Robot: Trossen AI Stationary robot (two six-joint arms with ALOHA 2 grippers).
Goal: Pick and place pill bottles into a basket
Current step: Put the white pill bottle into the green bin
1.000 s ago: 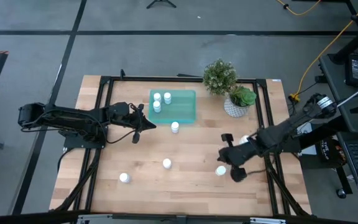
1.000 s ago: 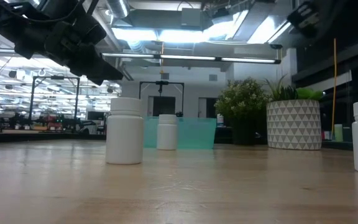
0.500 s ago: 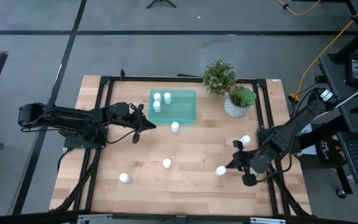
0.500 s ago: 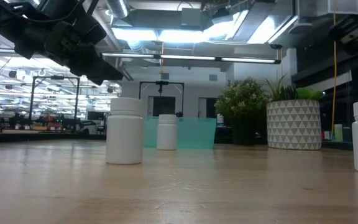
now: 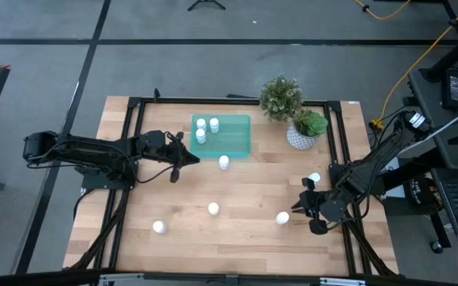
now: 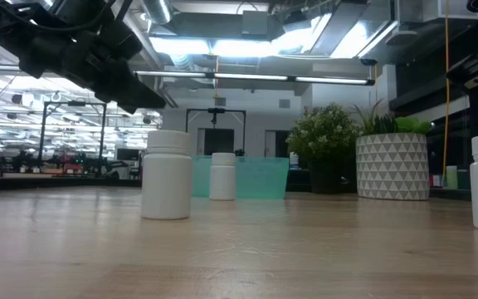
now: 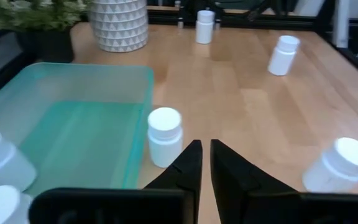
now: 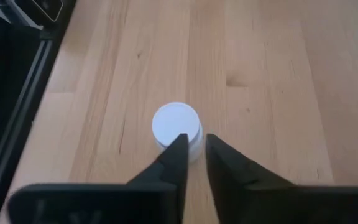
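Observation:
The teal basket point(image 5: 223, 135) lies at the table's far middle with three white pill bottles point(image 5: 201, 129) standing in it. Other bottles stand on the wood: one beside the basket's near edge point(image 5: 224, 162), two near the front point(image 5: 213, 208) point(image 5: 159, 226), one at the near right point(image 5: 282, 217) and one behind it point(image 5: 314, 178). My left gripper point(image 7: 204, 155) hovers left of the bottle by the basket point(image 7: 165, 135), its fingers almost together, holding nothing. My right gripper point(image 8: 196, 144) hangs just right of the near-right bottle point(image 8: 176, 126), slanting down at it, fingers slightly apart, touching nothing.
Two potted plants stand at the far right, a dark one point(image 5: 281, 98) and one in a white patterned pot point(image 5: 302, 135). A black frame point(image 5: 336, 143) borders the table. Bare wood lies between the basket and the front bottles.
My right gripper has drawn back toward the table's right and near edges, sunk lower and rolled at the wrist, ending close beside the near-right bottle. This uncovered the bottle behind it. No bottle has moved.

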